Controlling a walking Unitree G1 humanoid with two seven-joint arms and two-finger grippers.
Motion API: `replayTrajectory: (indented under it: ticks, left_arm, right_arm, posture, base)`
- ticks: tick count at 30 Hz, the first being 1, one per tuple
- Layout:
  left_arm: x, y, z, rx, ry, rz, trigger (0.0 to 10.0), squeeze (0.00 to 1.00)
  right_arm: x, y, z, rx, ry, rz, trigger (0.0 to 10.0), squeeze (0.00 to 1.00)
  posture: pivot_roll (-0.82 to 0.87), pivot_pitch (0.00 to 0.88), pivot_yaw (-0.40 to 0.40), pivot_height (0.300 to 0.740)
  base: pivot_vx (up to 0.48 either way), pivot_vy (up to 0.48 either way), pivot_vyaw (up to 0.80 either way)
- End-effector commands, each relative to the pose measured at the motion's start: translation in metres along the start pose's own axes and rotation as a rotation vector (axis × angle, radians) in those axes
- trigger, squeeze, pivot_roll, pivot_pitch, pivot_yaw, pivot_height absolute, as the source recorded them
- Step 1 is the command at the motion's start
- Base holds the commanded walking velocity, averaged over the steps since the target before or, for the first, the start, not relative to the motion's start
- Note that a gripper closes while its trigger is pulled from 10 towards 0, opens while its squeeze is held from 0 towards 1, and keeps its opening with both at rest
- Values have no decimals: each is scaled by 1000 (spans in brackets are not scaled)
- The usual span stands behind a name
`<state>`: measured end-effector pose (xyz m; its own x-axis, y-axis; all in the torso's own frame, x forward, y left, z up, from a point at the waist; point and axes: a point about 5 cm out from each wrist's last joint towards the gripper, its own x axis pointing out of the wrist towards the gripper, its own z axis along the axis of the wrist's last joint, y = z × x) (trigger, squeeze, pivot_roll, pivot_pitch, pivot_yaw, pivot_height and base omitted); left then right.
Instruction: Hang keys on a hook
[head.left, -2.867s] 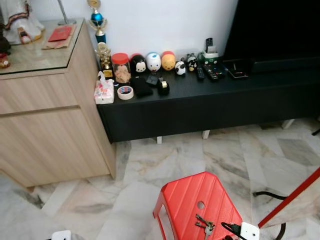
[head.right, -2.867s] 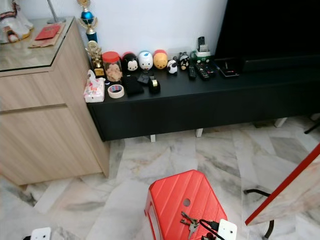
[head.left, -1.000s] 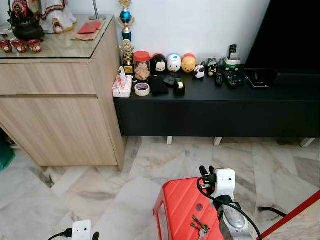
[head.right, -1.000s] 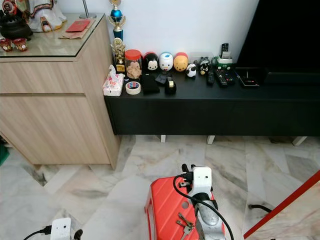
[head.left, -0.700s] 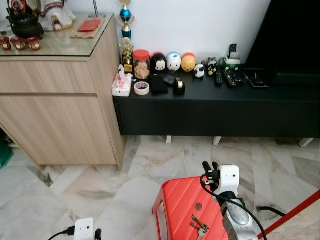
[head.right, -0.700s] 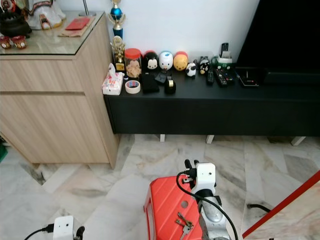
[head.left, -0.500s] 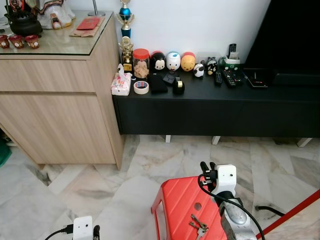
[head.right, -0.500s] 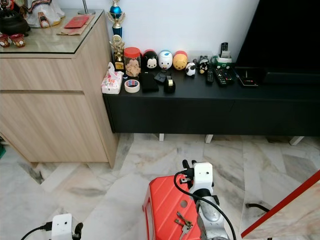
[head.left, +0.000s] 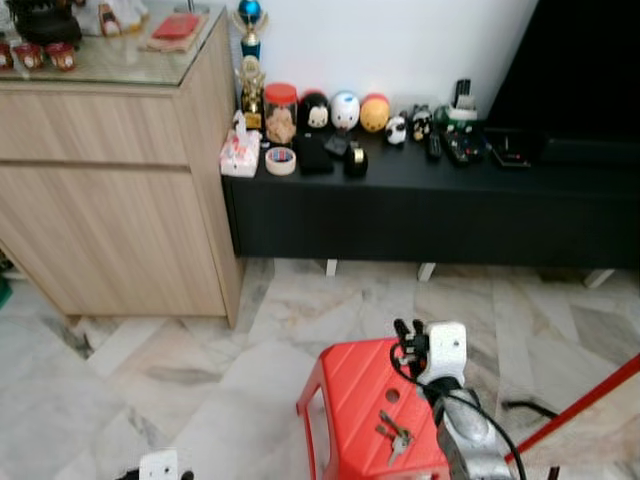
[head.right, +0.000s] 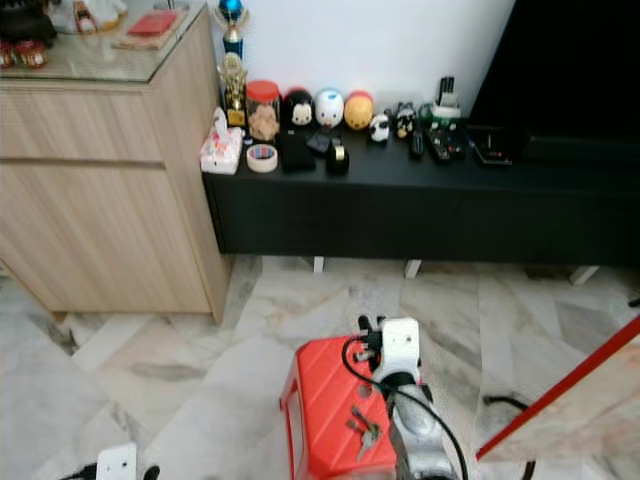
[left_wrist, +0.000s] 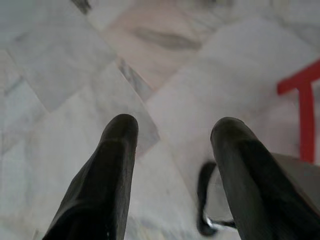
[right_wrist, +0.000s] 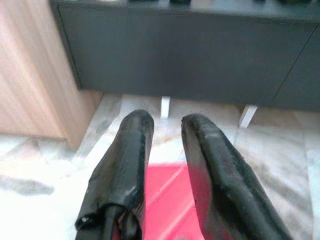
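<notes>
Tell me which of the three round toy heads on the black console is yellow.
The rightmost head, nearest the small panda figures. The middle head is white and blue, the left head black.

Right arm raised over stool

Right gripper, low by the stool's near edge 2.9 s ago, now reaches past the keys above its far edge. Camera stepped back; left gripper dropped lower in frame.

Glossy red plastic stool, metal keys
</notes>
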<state>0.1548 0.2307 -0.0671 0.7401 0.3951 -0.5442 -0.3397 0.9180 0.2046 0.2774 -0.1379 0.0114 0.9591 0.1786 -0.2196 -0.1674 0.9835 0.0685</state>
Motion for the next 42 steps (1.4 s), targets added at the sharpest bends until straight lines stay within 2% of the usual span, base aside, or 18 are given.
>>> replayTrajectory:
  ticks: [1,2,3,9,12,20,28,31,34,42]
  left_arm:
    - [4,5,16,1,-95,26,10000,0]
    - [6,7,30,-18,-164,34,10000,0]
    - [9,13,56,-36,-301,27,10000,0]
    - [13,25,88,-37,-457,2,10000,0]
    - [12,25,94,-39,-487,-3,10000,0]
    - [6,19,98,-51,-514,-43,10000,0]
    - [7,17,105,-59,-524,-68,10000,0]
    - [7,17,107,-63,-528,-73,10000,0]
    - [7,15,109,-64,-535,-75,10000,0]
    - [5,10,118,-69,-566,-88,10000,0]
  right_arm:
    - [-1,-3,-2,9,22,-4,10000,0]
    - [-1,-3,-3,11,33,-3,10000,0]
    - [-2,-4,-6,18,55,4,10000,0]
    - [-1,-9,-9,77,100,-4,10000,0]
    - [1,-11,-8,111,116,1,10000,0]
    - [3,-11,-12,93,154,10,10000,0]
    - [9,-20,-12,149,206,-98,10000,0]
    - [10,-23,-10,112,197,-126,10000,0]
    - [10,-24,-8,122,184,-122,10000,0]
    - [11,-26,-6,125,175,-132,10000,0]
  posture:
    - [83,66,-122,630]
    - [86,69,-123,630]
    - [98,78,-127,630]
    - [110,92,-130,630]
    - [109,96,-131,630]
    - [110,99,-126,630]
    - [113,106,-123,630]
    - [113,106,-123,615]
    - [112,109,-125,596]
    - [113,114,-127,596]
  base:
    - [0,0,0]
    - [0,0,0]
    - [0,0,0]
    - [0,0,0]
    - [0,0,0]
    - [0,0,0]
    - [0,0,0]
    - [0,0,0]
    - [0,0,0]
    - [0,0,0]
